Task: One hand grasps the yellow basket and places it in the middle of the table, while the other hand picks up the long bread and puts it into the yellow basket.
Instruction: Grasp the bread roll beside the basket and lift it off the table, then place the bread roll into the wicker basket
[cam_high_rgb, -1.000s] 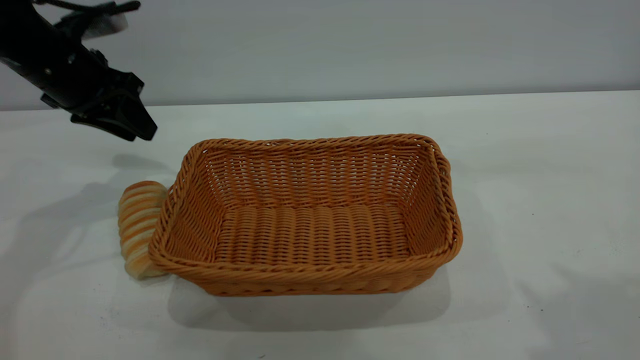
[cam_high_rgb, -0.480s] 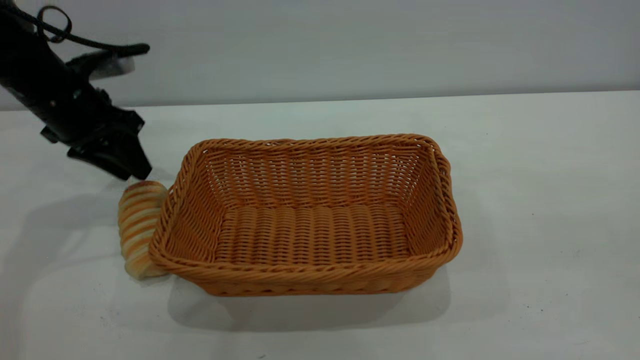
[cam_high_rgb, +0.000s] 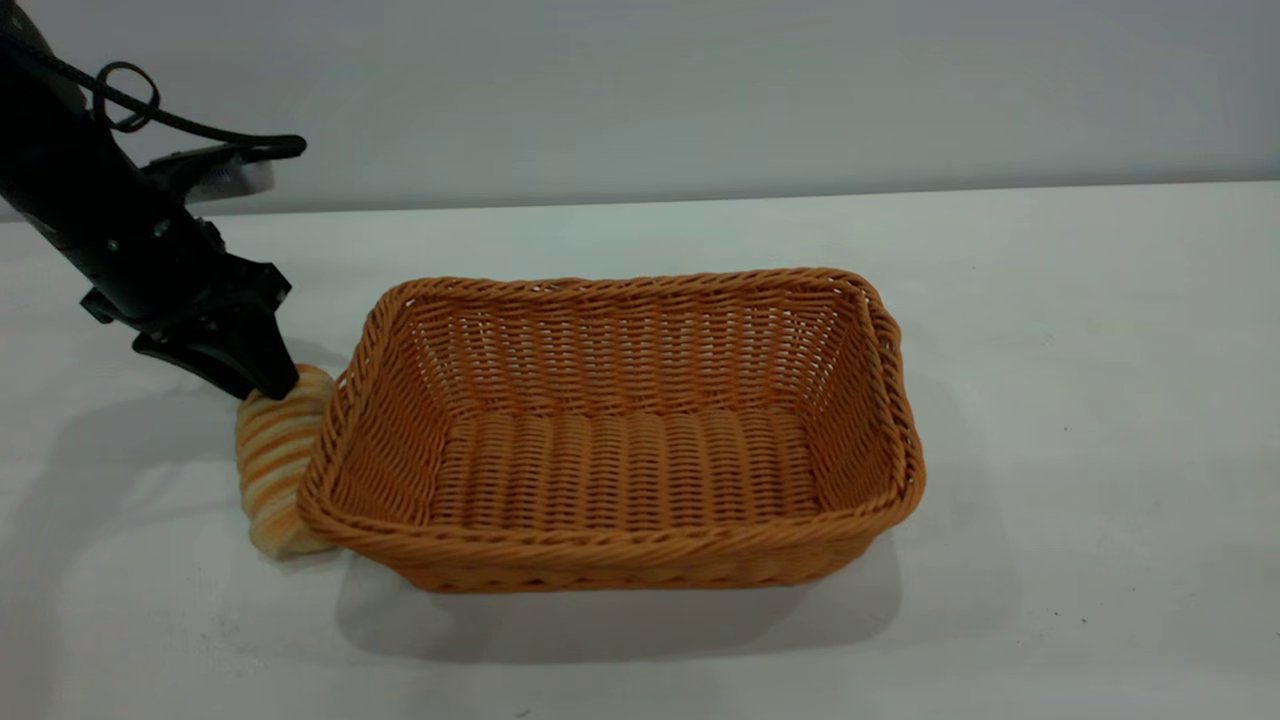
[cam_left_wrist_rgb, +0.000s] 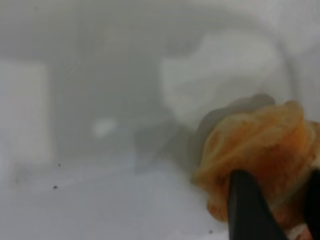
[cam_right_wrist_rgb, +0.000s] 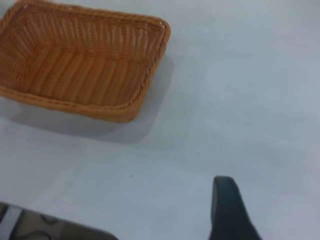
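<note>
Touching long bread (cam_high_rgb: 278, 462) far end: left end effector (cam_high_rgb: 268, 380), fingers astride, parted

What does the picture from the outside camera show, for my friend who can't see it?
A black robot arm's left tool touches the far end of the long bread, a striped roll lying on the table. The roll lies against the left side of the yellow basket, a big woven basket with nothing inside.
</note>
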